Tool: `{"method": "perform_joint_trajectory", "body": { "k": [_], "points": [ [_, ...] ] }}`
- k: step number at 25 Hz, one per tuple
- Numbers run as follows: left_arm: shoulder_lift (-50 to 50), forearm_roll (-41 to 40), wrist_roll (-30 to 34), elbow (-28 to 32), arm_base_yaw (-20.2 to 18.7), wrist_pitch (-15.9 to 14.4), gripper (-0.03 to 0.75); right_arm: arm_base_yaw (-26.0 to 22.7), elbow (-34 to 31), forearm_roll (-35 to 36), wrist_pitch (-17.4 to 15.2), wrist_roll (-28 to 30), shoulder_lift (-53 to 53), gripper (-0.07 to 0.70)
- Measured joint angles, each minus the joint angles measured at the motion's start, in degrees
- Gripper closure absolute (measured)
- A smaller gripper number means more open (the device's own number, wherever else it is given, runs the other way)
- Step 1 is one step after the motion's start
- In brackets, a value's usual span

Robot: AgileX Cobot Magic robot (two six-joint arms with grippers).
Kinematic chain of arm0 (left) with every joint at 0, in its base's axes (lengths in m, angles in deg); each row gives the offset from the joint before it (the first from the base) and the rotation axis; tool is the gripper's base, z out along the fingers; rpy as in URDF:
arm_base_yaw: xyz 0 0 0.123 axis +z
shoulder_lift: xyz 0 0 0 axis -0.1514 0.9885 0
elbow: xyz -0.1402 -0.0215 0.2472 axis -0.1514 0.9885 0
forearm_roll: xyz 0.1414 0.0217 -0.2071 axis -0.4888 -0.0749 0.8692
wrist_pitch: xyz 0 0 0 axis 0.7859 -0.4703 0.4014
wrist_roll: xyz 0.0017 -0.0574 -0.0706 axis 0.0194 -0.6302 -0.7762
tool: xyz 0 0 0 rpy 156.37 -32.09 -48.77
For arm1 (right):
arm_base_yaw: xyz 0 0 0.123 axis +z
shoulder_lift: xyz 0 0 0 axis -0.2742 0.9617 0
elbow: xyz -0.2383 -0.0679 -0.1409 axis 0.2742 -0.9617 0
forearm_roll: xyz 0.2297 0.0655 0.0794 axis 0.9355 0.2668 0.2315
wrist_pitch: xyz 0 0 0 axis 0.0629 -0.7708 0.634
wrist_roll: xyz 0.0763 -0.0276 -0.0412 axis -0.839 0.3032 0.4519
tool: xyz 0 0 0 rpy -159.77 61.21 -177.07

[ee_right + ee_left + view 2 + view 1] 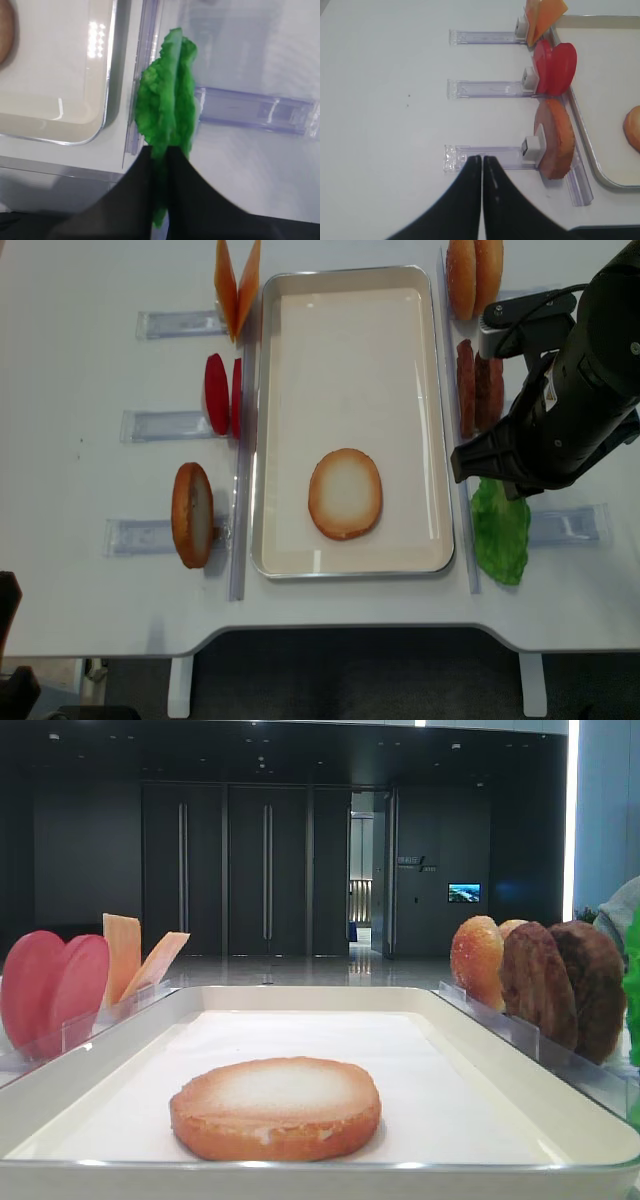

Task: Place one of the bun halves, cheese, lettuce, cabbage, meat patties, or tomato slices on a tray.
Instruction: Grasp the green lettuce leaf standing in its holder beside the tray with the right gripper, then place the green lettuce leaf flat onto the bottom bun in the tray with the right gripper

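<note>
My right gripper (160,156) is shut on the lower edge of the bright green lettuce (167,100), which stands on edge in its clear holder right of the tray (102,115). From above, the lettuce (500,530) shows below the right arm, beside the white tray (262,390). One bun half (345,493) lies pale face up on the tray liner. My left gripper (482,159) is shut and empty over a clear holder, left of an upright bun half (555,137).
Left of the tray stand tomato slices (222,392) and cheese (237,285) in clear holders (165,425). On the right stand meat patties (480,380) and two more bun halves (473,275). The table's front edge runs just below the tray.
</note>
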Motion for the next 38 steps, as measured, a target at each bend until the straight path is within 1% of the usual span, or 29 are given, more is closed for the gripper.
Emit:
{"method": "perform_joint_trajectory", "body": {
  "k": [19, 24, 31, 38],
  "points": [
    [0.0, 0.0, 0.0, 0.0, 0.0, 0.0, 0.715, 0.0, 0.1, 0.0, -2.7, -0.8, 0.0, 0.591],
    [0.0, 0.0, 0.0, 0.0, 0.0, 0.0, 0.715, 0.0, 2.7, 0.1, -5.0, -1.2, 0.0, 0.591],
    [0.0, 0.0, 0.0, 0.0, 0.0, 0.0, 0.715, 0.0, 6.6, 0.1, -5.4, -1.3, 0.0, 0.591],
    [0.0, 0.0, 0.0, 0.0, 0.0, 0.0, 0.715, 0.2, 13.5, 0.5, -5.5, -0.9, 0.0, 0.591]
  ]
}}
